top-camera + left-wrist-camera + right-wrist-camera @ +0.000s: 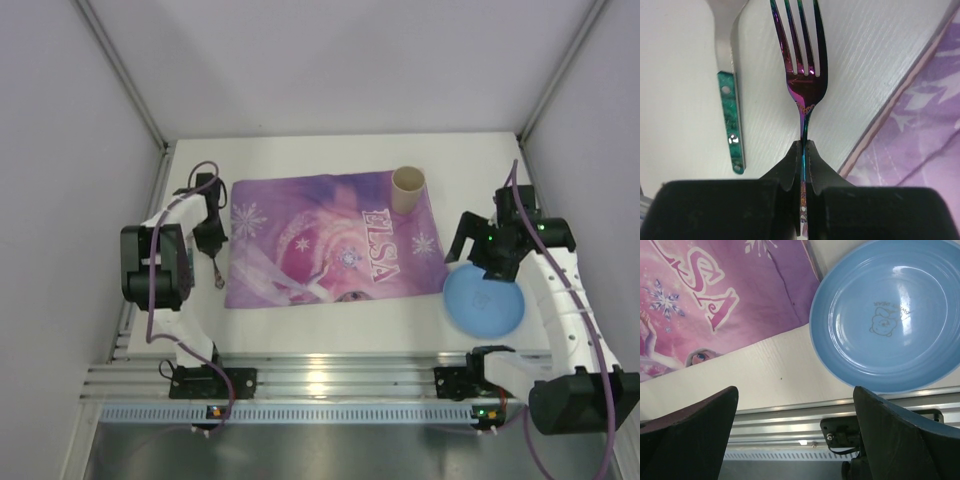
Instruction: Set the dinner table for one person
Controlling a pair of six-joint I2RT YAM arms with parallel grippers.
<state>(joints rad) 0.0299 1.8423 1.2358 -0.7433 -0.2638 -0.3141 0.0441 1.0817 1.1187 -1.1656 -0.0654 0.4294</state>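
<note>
My left gripper (804, 145) is shut on the thin neck of an iridescent purple-green fork (802, 75), whose tines point away from me over the white dinner table (685, 100). In the top view this gripper (214, 258) sits just left of the purple "ELSA" placemat (330, 240). A utensil with a green handle (730, 120) lies on the table beside the fork. My right gripper (795, 390) stands wide open with nothing between its fingers, hovering by the left edge of a blue plate (890, 315) that rests on the table right of the placemat.
A tan cup (408, 187) stands upright on the placemat's far right corner. An aluminium rail (790, 415) runs along the table's near edge. Grey walls enclose the table on three sides.
</note>
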